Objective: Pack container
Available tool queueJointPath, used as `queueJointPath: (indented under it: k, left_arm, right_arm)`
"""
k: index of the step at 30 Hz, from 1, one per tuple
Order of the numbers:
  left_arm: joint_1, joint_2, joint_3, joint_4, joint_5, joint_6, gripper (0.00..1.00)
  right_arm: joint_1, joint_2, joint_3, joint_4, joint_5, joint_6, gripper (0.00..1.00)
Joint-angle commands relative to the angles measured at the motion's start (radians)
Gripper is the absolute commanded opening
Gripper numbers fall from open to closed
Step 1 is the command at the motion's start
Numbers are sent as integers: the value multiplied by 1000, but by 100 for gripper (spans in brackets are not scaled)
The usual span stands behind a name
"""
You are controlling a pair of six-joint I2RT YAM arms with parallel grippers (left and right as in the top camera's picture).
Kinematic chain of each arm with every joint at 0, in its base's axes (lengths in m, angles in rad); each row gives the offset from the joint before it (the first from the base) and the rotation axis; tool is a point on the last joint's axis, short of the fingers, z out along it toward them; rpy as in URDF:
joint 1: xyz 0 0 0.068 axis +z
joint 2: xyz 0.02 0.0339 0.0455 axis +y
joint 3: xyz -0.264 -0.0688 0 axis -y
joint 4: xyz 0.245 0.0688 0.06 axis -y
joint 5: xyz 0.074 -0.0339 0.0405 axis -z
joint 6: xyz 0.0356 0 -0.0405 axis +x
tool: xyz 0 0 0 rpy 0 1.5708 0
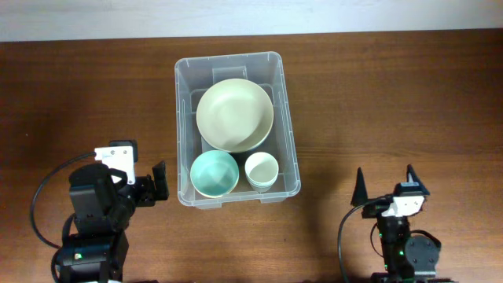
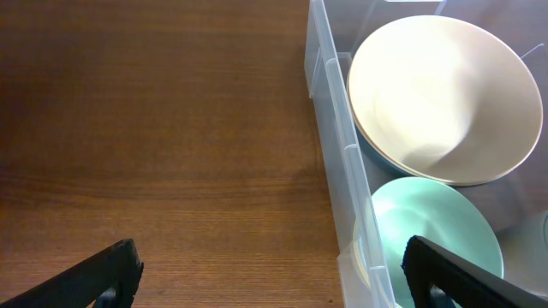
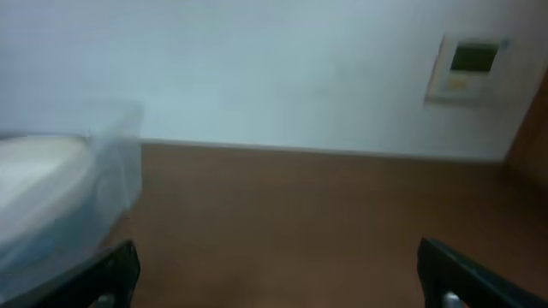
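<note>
Container: the clear plastic container is lying just ahead and to the right of the left pincer, and well off to the left of the right pincer.
Left wrist view: the container's near wall is running up between the two fingers of the left pincer; the right finger is showing in front of the container's near corner, and I cannot tell whether it is touching the plastic.
Left pincer: it is standing spread wide, gripping nothing.
Right pincer: it is also standing spread wide, gripping nothing and hovering over bare surface; the container is appearing only as a blur at its far left.
Inside the container: a large cream bowl is sitting farthest from both pincers, while a teal bowl and a small white bowl are sitting side by side at the near end, the teal one closest to the left pincer.
</note>
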Motion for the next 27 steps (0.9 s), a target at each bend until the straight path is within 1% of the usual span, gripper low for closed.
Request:
queueJointPath:
  k: [1,3,27]
  left_arm:
    - [6,-5,-10,2,18,-10,99]
    - [6,-5,-10,2,18,-10,99]
    - [6,-5,-10,2,18,-10,99]
  right_arm:
    - [-7,-10,-5,-35,-15,-38,99]
    - [-7,-10,-5,-81,-21,-30,99]
    - [-6,-10,-5,-74,-24,-31,99]
